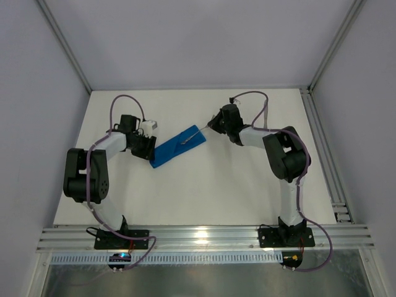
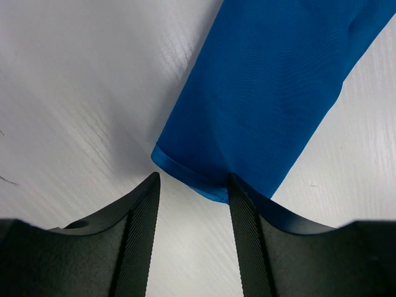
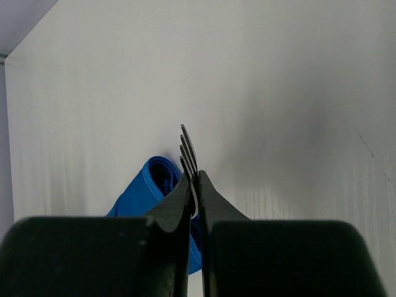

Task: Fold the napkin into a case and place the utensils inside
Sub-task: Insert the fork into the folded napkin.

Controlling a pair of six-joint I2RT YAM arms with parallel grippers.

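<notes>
The napkin is folded into a narrow bright blue case [image 1: 177, 147] lying diagonally on the table. My right gripper [image 1: 209, 128] is at its upper right end, shut on a silver fork [image 1: 191, 137] that reaches over the case. In the right wrist view the fork's tines [image 3: 187, 147] stick out past the shut gripper [image 3: 193, 179], with the case's open mouth [image 3: 154, 176] just behind on the left. My left gripper [image 1: 150, 151] is open at the case's lower left end; in the left wrist view [image 2: 192, 182] its right finger [image 2: 238, 204] touches the cloth's corner [image 2: 260, 105]. The knife is on the right of the table, partly hidden by my right arm and its cable.
The white table [image 1: 204, 198] is bounded by grey walls at the left, back and right. An aluminium rail [image 1: 204, 236] runs along the near edge by the arm bases, and another rail [image 1: 322, 154] runs along the right side.
</notes>
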